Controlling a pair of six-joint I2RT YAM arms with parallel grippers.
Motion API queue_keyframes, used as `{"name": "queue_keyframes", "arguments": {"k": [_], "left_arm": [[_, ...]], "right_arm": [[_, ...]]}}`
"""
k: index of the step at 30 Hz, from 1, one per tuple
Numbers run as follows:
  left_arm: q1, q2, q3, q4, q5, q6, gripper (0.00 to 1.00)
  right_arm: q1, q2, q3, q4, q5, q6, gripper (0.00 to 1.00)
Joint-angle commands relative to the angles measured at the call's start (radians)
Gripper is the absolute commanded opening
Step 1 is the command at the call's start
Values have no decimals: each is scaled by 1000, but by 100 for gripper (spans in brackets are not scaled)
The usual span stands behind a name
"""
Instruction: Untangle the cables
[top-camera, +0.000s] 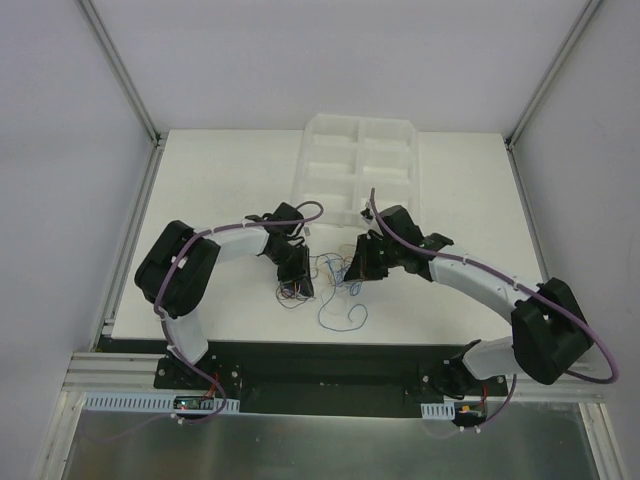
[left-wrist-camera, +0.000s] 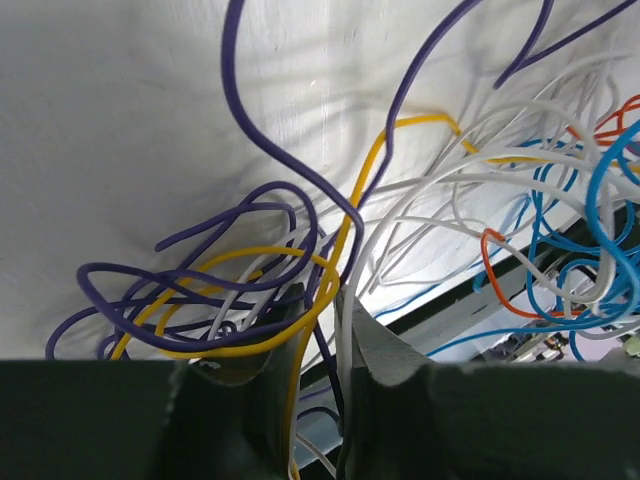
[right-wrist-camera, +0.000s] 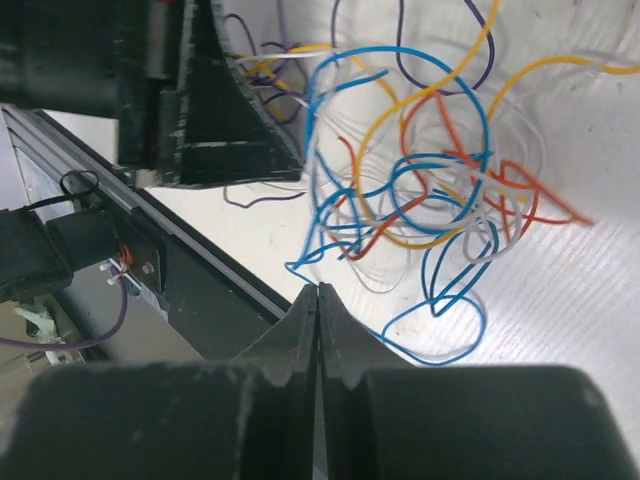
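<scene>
Closing, left jaws: my left gripper (left-wrist-camera: 322, 300) had its fingers drawn near each other, with a yellow strand, a white strand and a purple strand running down the gap. Clamped or only fenced in? I could not tell!
Right jaws: my right gripper (right-wrist-camera: 318, 295) was pressed together tip to tip, and I saw no wire between the tips.
Beyond the left tips: purple strands (left-wrist-camera: 226, 70) bunched in loops just to the side, with the yellow one threading through them.
Beyond the right tips: a blue loop (right-wrist-camera: 476, 325) lay just beside me, not touching. Past it, blue, yellow and orange-red (right-wrist-camera: 545, 202) coils were knotted over one another.
The cables (top-camera: 330, 275): one curly tangle lay on the white table (top-camera: 220, 190) between my two grippers, with a blue strand trailing toward the near edge. The clear tray (top-camera: 360, 118) sat beyond, apart from the wires.
Progress: by my judgement, hardly begun. Nothing lay separate.
Risk, left: with several strands in the gap, a pull could drag them all and cinch the purple loops tighter.
Risk, right: holding nothing, I gave no counter-hold, so the whole tangle might slide along.
Risk, spacing: my grippers were near each other, so a careless sweep could knock them together.
</scene>
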Motion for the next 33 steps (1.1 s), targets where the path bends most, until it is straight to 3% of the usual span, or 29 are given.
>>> {"name": "queue_keyframes", "arguments": {"k": [1,3,4,6,8,14,22,27,33], "left_arm": [[-2,-45,-34,-6,7,27,14],[-1,-50,-50,-8,26,15,11],[-1,-59,-57,-6,26,17,12],[-1,-70,-67,-6,12,30,13],[1,-67,-66,-6,13,29,13],[-1,-34,-43,14,35,-5,13],[-1,-24,-14,18,61,-45,13],[-1,-28,-24,20,67,-63,14],[-2,-31,-32,29,55,-71,14]], "right_arm": [[-14,36,-42,133,-94,30,2],[-15,37,-55,139,-99,43,1],[-15,27,-67,154,-97,53,6],[-14,6,-99,193,-92,79,30],[-8,17,-127,245,-138,87,35],[73,53,-182,329,-129,133,34],[92,185,-231,561,-56,306,36],[107,253,-210,616,-46,349,36],[110,251,-199,618,-34,339,24]]}}
